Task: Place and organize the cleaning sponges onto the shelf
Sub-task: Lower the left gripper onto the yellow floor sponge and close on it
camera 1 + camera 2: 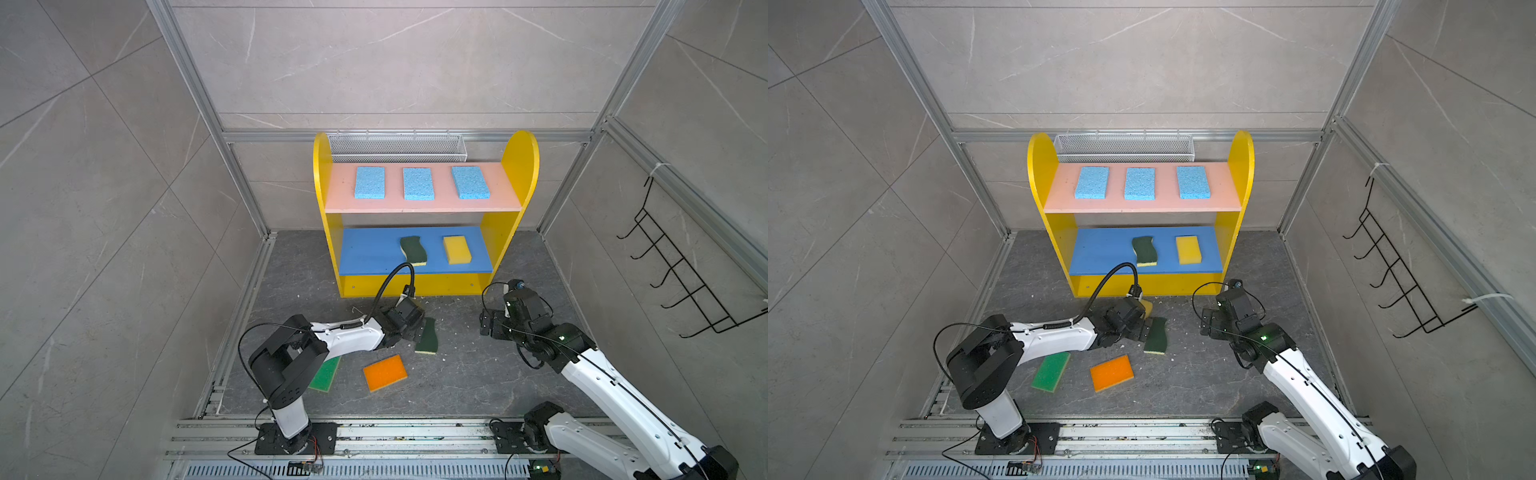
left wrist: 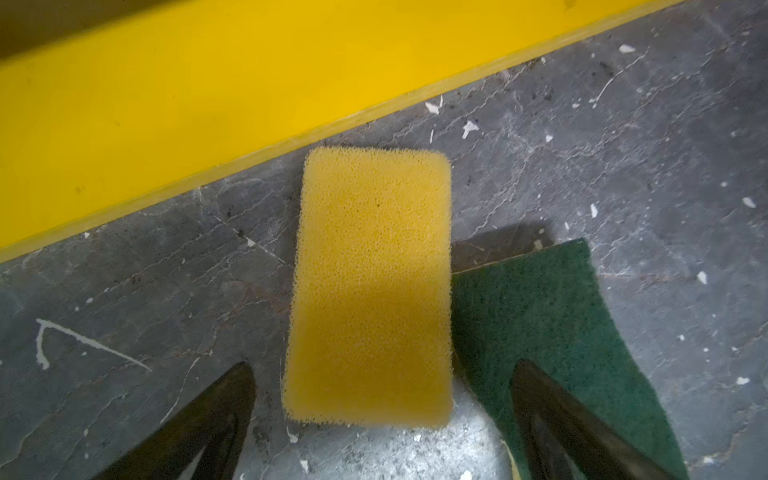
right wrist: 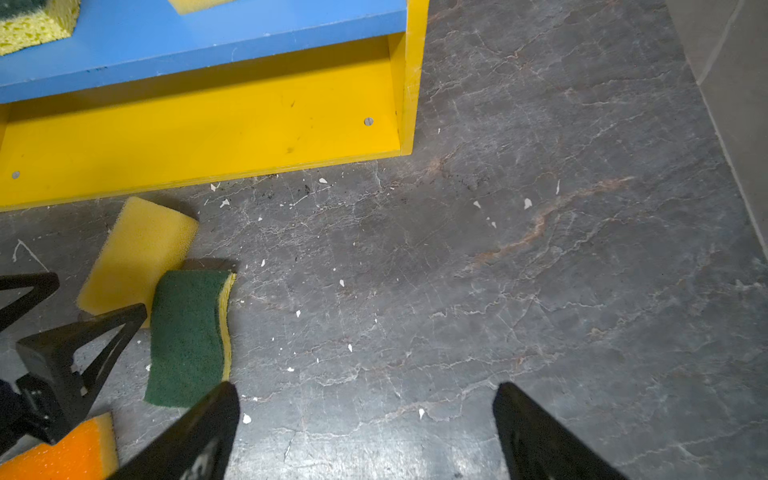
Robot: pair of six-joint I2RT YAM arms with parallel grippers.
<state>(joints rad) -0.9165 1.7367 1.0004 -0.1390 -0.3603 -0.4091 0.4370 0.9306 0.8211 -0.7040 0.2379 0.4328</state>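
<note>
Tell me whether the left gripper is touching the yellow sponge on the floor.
Apart. In the left wrist view the open left gripper straddles the yellow sponge, with a gap showing beside each finger.

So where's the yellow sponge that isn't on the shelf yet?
The yellow sponge lies on the floor beside the shelf base, next to the dark-green sponge, seen in the left wrist view between the fingers of the open left gripper.

Nine sponges show: three light blue sponges (image 1: 418,184), two yellow sponges (image 1: 456,249) (the second yellow sponge (image 2: 370,286) is plain only from the wrist views), two dark-green wavy sponges (image 1: 414,250), one bright green sponge (image 1: 1051,371) and one orange sponge (image 1: 385,372). There is one shelf (image 1: 519,166), one wire basket (image 1: 395,145) and one hook rack (image 1: 685,262).
</note>
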